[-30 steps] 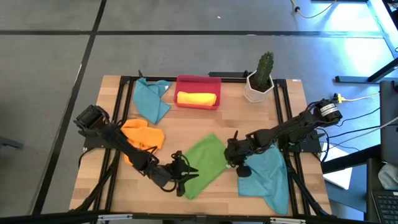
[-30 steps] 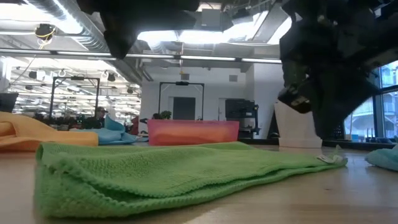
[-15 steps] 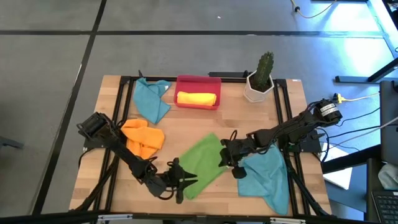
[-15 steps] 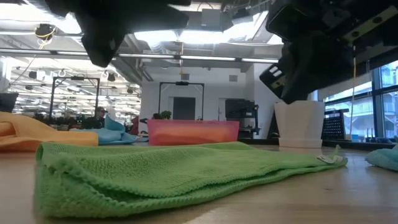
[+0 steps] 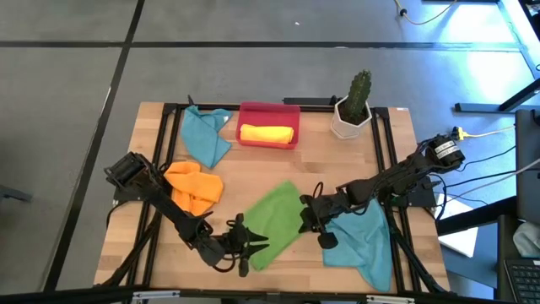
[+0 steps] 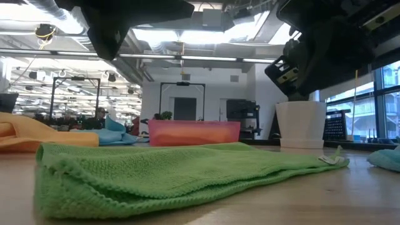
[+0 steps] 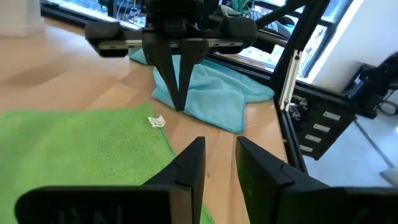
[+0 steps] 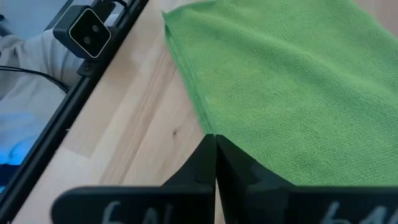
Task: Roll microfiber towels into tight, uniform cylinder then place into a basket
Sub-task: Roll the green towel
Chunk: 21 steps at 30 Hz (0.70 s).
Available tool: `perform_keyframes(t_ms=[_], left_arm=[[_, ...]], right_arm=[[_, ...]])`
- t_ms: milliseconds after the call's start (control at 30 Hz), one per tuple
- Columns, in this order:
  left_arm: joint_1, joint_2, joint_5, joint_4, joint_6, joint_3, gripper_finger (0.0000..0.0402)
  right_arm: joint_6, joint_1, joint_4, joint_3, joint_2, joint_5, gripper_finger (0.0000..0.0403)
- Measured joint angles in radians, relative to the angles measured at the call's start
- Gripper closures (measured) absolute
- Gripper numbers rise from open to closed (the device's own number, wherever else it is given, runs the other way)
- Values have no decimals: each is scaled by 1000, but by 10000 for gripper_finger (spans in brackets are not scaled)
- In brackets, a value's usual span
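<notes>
Green towel (image 5: pixel 274 221) is lying flat near the bench's front edge, mid-bench, long axis running diagonally from front-left toward back-right. Both grippers are sitting at opposite ends of that axis. L gripper (image 5: pixel 251 243) is hovering at the towel's front-left end, fingers (image 7: pixel 189 165) a little apart w/ nothing between them, pointing along the towel toward the R arm. R gripper (image 5: pixel 305 219) is hanging over the towel's right edge, fingers (image 8: pixel 214 163) pinched fully together, empty, tip well above the cloth.

Judgement: L is nearer the short front end, so a roll would prob. start there and run up the long axis toward R.

Basket (image 5: pixel 268 111) is well apart at the back edge, one yellow roll (image 5: pixel 267 133) already inside.
</notes>
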Motion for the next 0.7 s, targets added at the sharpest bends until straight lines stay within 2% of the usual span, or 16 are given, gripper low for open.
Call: perform_keyframes(t_ms=[200,500,700], left_arm=[[31,12,-1,-85,-222,0,321],[52,50,47,-5,-247,0,321],[51,52,49,12,-247,0,321]], right_arm=[[-20,0,3,0,0,0,397],[-1,1,53,2,0,-2,397],[-24,29,104,2,0,-54,397]])
